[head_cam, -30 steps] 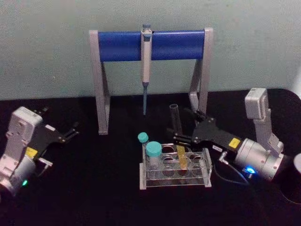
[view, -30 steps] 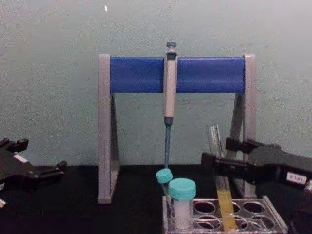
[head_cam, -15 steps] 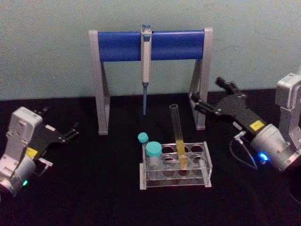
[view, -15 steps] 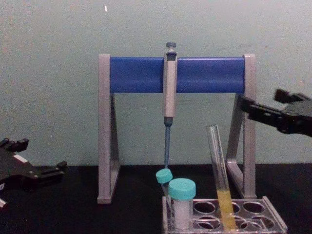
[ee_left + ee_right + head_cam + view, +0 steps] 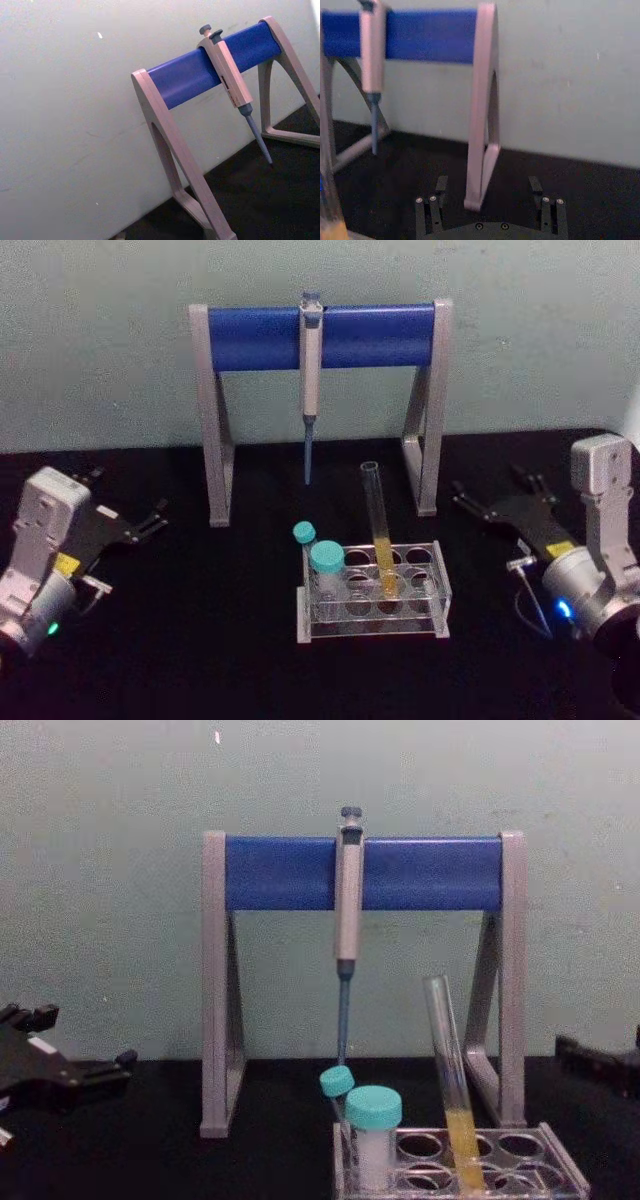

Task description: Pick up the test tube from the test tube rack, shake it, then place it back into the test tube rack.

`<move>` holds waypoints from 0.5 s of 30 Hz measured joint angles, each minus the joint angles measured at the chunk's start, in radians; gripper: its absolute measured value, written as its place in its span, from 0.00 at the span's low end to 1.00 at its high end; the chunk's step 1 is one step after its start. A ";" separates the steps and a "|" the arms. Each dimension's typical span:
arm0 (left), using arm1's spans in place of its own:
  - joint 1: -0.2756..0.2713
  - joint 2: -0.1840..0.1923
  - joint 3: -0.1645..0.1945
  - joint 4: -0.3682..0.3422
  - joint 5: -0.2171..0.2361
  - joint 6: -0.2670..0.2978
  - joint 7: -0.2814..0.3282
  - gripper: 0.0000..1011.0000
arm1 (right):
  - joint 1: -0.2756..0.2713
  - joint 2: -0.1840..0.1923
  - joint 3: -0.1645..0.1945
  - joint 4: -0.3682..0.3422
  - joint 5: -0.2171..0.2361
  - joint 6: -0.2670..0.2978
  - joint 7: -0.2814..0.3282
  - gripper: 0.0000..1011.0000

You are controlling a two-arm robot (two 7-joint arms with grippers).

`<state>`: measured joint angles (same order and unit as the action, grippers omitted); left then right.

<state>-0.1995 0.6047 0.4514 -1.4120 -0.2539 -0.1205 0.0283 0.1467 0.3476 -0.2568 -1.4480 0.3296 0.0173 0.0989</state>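
Plainly nothing held at this moment. Test tube (image 5: 378, 530) seated in a front-row hole of the test tube rack (image 5: 372, 626), near the middle of the table (image 5: 200, 640) and a little toward its front edge. Right hand (image 5: 492, 490) by the right edge, well apart from the tube, low over the table, fingers spread wide with nothing between them. Left hand (image 5: 130, 502) parked by the left edge, likewise spread and empty.

Reads as one of the two ends of the job: either the pick-up not yet begun, or the tube already set back. Cannot tell which from this alone. If the pick-up is to come, calls for bringing the right hand in toward the middle of the table, level with the bare glass above the rack, closing gently there, then lifting along the tube's own line so the round bottom clears its hole without tipping the rack.

Long axis close to upright, open mouth up, round bottom down with yellow liquid in the lower part. Leans slightly, mouth tipped toward the left edge, judging by the chest view. Stands far taller than the rack, so probably free to rock in its hole.
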 joint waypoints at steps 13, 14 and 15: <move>0.000 0.000 0.000 0.000 0.000 0.000 0.000 0.99 | -0.006 -0.014 0.012 0.020 -0.001 0.031 0.002 0.99; 0.000 0.000 0.000 0.000 0.000 0.000 0.000 0.99 | -0.006 -0.014 0.012 0.019 -0.001 0.031 0.002 0.99; 0.000 0.000 0.000 0.000 0.000 0.000 0.000 0.99 | -0.006 -0.014 0.012 0.019 -0.001 0.031 0.002 0.99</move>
<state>-0.1995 0.6047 0.4514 -1.4120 -0.2539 -0.1205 0.0283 0.1409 0.3339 -0.2452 -1.4287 0.3284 0.0483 0.1013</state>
